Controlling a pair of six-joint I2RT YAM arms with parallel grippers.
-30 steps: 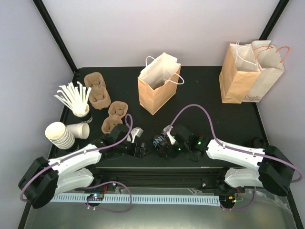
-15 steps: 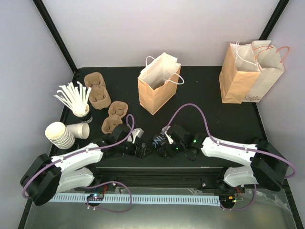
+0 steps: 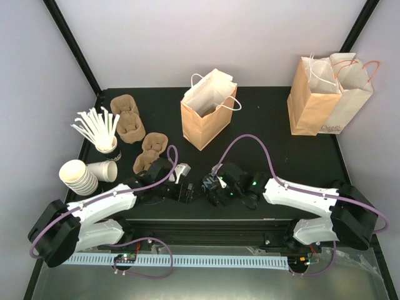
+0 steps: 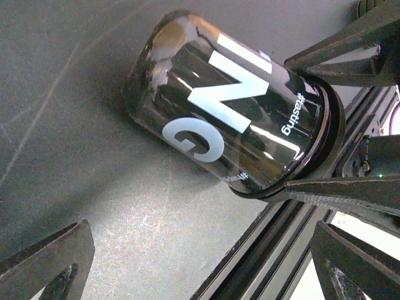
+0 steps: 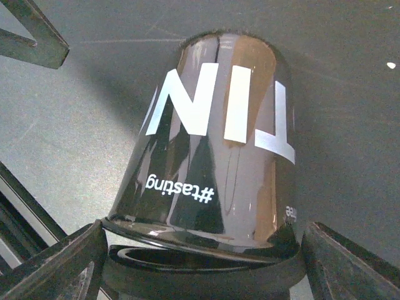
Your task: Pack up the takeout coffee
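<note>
The takeout coffee (image 3: 208,183) is a glossy black cup with white lettering and a black lid. It lies on its side near the table's front edge, between my two grippers. In the right wrist view the cup (image 5: 219,137) points away, and its lid end fills my right gripper (image 5: 205,250). The fingers (image 5: 69,262) touch the lid rim on both sides. The left wrist view shows the cup (image 4: 231,119) with those same right fingers (image 4: 350,190) against its lid. My left gripper (image 4: 200,228) is open and empty, a little short of the cup's side.
An open brown paper bag (image 3: 206,119) stands at mid-back, with two more bags (image 3: 328,94) at back right. Pulp carriers (image 3: 128,119) (image 3: 150,153), a cup of white sticks (image 3: 97,128) and stacked white cups (image 3: 78,175) fill the left. The table's front rail (image 4: 269,250) runs just beside the cup.
My right arm has reached left to the cup, and its jaws have narrowed onto the lid end. The left arm has edged slightly forward, still open.
</note>
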